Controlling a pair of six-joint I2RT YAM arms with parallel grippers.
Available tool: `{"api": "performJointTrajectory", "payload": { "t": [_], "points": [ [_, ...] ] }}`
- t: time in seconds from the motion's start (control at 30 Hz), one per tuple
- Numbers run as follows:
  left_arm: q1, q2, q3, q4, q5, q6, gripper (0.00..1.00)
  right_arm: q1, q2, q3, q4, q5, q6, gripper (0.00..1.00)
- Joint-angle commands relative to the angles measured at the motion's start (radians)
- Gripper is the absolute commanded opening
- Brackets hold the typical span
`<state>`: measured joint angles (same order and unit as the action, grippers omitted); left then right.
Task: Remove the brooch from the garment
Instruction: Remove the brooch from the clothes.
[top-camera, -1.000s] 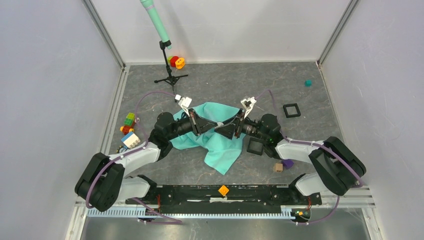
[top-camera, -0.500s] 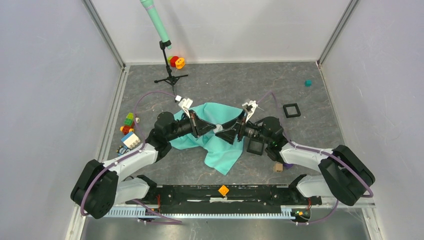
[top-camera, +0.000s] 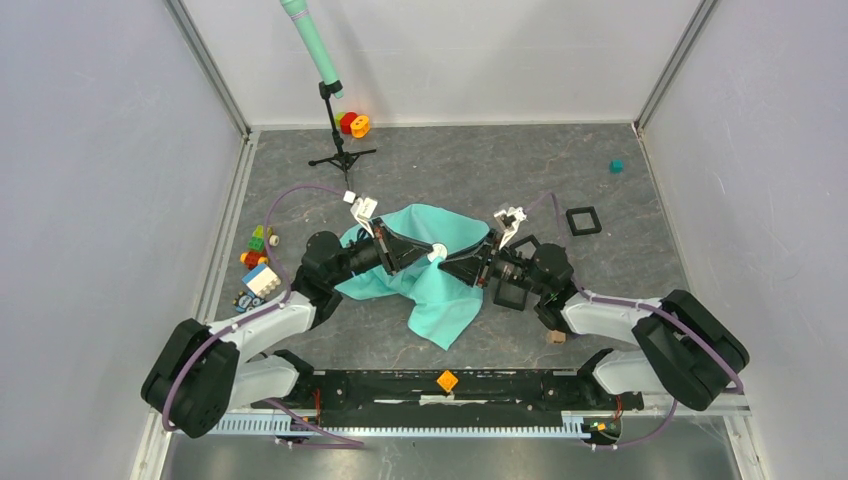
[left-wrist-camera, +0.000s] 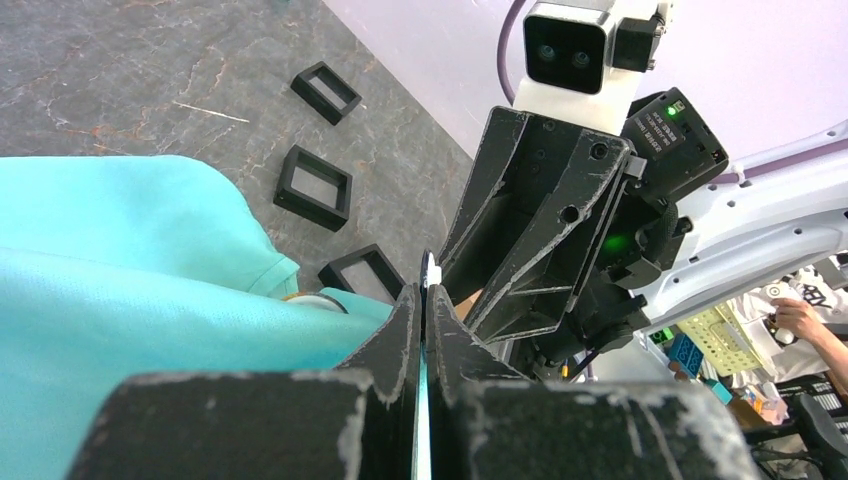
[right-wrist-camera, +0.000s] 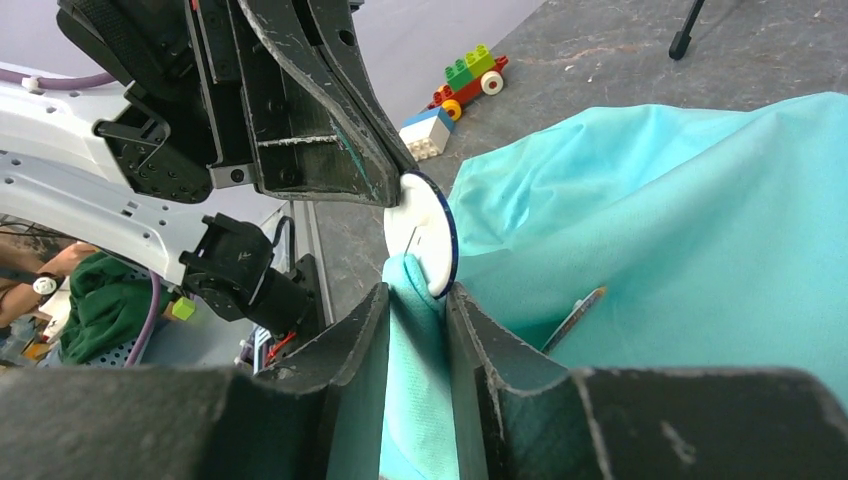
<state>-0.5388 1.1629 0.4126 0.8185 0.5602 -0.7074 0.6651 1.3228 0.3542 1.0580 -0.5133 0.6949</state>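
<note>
Between the fingertips of the right tool (right-wrist-camera: 417, 292) a narrow fold of the garment (right-wrist-camera: 650, 230) lay as they closed on it, the turquoise cloth filling the gap between the two fingers. Directly above those tips, touching the top of the fold, stood the brooch (right-wrist-camera: 420, 232), a flat white disc with a dark rim, set on edge. Its far edge was pinched by the left tool (left-wrist-camera: 425, 295), whose fingers were closed flat on the thin disc with no gap visible. The two tools thus met tip to tip, one grasping the brooch and the other closing on cloth right beside it. The rest of the garment draped below and behind them onto the worktop (top-camera: 450, 170). Assessment: the left tool's hold on the brooch was in place and the right tool was still closing on the cloth, but separation was not confirmed. The disc lay against the cloth and the fastening on its back was hidden, so it could not be told whether it was undone. Outstanding: parting the brooch from the fabric and carrying it away. Farther out from the tools, black square frames (left-wrist-camera: 314, 187) and toy bricks (right-wrist-camera: 465, 75) lay on the worktop, uninvolved.
</note>
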Motion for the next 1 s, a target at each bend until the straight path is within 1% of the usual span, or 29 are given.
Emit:
{"api": "performJointTrajectory", "payload": {
  "t": [0.0, 0.1, 0.2, 0.23, 0.27, 0.3, 0.4, 0.57, 0.63, 0.77, 0.83, 0.9, 0.97],
  "points": [
    [0.002, -0.031, 0.005, 0.024, -0.004, -0.004, 0.02, -0.001, -0.041, -0.011, 0.091, 0.008, 0.01, 0.32],
    [0.002, -0.043, -0.003, 0.013, -0.014, 0.003, 0.02, -0.001, -0.057, -0.012, 0.081, 0.019, 0.006, 0.31],
    [0.001, -0.045, -0.006, 0.015, -0.005, -0.008, 0.03, -0.002, -0.06, -0.005, 0.071, 0.019, 0.006, 0.14],
    [0.002, -0.043, -0.006, 0.015, 0.007, -0.015, 0.08, -0.003, -0.057, 0.001, 0.066, 0.015, 0.007, 0.09],
    [0.002, -0.041, -0.003, 0.006, 0.021, -0.02, 0.16, -0.002, -0.055, 0.01, 0.059, 0.012, 0.008, 0.05],
    [0.002, -0.04, 0.001, -0.006, 0.032, -0.021, 0.21, -0.003, -0.051, 0.016, 0.051, 0.008, 0.009, 0.01],
    [0.002, -0.043, -0.003, -0.016, 0.054, -0.023, 0.28, -0.002, -0.047, 0.033, 0.026, -0.007, 0.005, 0.0],
    [0.008, -0.071, -0.029, -0.003, 0.087, -0.036, 0.36, -0.007, -0.063, 0.033, -0.026, -0.01, -0.013, 0.0],
    [0.014, -0.08, -0.047, 0.024, 0.117, -0.047, 0.44, -0.013, -0.069, 0.033, -0.027, -0.029, -0.003, 0.0],
    [0.028, -0.085, -0.093, 0.143, 0.161, -0.098, 0.61, -0.022, -0.074, 0.04, -0.028, -0.078, 0.046, 0.0],
    [0.035, -0.076, -0.114, 0.208, 0.173, -0.12, 0.64, -0.027, -0.081, 0.052, -0.053, -0.1, 0.071, 0.0],
    [0.037, -0.063, -0.125, 0.26, 0.18, -0.121, 0.68, -0.027, -0.088, 0.077, -0.113, -0.121, 0.072, 0.0],
    [0.037, -0.049, -0.124, 0.299, 0.183, -0.119, 0.68, -0.027, -0.101, 0.097, -0.163, -0.135, 0.076, 0.0]
  ]
}}
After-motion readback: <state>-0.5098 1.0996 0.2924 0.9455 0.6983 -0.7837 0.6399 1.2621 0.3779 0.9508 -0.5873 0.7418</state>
